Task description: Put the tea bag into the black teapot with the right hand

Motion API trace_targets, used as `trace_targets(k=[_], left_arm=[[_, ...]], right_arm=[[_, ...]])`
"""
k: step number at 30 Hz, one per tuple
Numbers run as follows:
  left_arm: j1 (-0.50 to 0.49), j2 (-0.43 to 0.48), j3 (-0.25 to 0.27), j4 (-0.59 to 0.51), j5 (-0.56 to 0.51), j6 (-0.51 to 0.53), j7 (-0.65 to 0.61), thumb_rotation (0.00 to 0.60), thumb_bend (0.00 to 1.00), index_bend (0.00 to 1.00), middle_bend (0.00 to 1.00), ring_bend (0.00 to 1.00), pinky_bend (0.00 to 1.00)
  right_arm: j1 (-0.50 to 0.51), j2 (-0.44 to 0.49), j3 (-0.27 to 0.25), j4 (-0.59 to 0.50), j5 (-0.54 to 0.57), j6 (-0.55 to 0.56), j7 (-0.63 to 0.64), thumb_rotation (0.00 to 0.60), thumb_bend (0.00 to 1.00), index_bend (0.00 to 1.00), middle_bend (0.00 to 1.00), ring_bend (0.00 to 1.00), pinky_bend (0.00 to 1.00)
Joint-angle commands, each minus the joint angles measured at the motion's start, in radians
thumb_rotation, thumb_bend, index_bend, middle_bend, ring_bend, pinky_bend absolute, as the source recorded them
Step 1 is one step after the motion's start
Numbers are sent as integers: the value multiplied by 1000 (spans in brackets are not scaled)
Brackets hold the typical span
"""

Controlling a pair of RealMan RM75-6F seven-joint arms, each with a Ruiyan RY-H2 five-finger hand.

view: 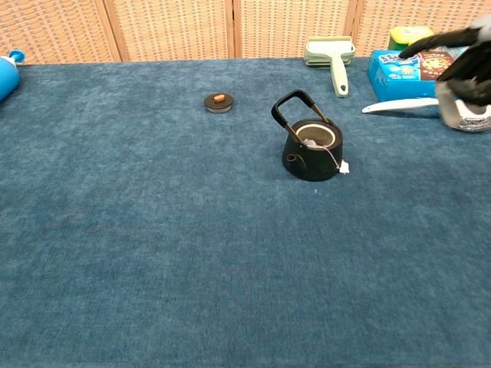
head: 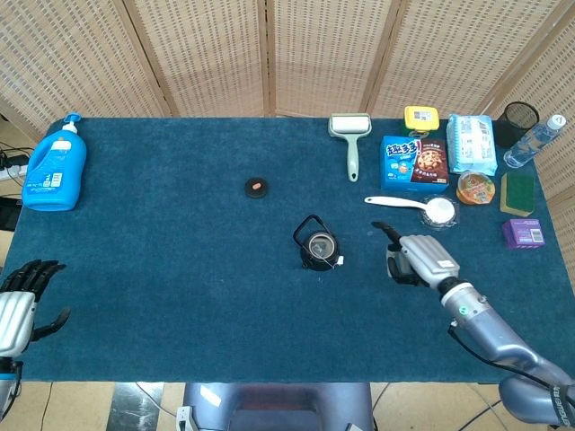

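The black teapot (head: pixel 316 246) (view: pixel 311 149) stands upright mid-table with its lid off and its handle raised. The tea bag (view: pixel 312 142) lies inside it, pale in the opening; its string runs over the rim to a small white tag (view: pixel 344 167) (head: pixel 340 262) hanging outside. My right hand (head: pixel 415 257) (view: pixel 464 65) is off to the right of the pot, well apart from it, holding nothing, one finger stretched out and the others curled. My left hand (head: pixel 20 303) hovers at the table's near left corner, fingers apart and empty.
The teapot's lid (head: pixel 257 187) (view: pixel 219 101) lies left of and behind the pot. A blue detergent bottle (head: pixel 54 164) stands far left. At the back right are a lint roller (head: pixel 349 136), a biscuit box (head: pixel 413 162), a white spoon (head: pixel 411 206) and several small packets.
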Motion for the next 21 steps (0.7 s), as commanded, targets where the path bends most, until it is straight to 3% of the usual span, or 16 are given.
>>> trace_targets(k=[1,7,21], left_arm=[[3,-9,5,2,5,3,9,600,313,191,177,114,148],[17,-41,23,-7,23,16,22,600,313,191,178,114,148],[73,-61,41,-36,53,104,101,600,313,191,178,114,148]], right_arm=[[-188,-87,11,52,-58,284,-96,600,704,77,529,577,624],[-337,-170,6,118,-90,499,-199,600,696,147,496,534,593],[-528,-250,-27,222,-159,653,-277,600,691,229,452,451,481]])
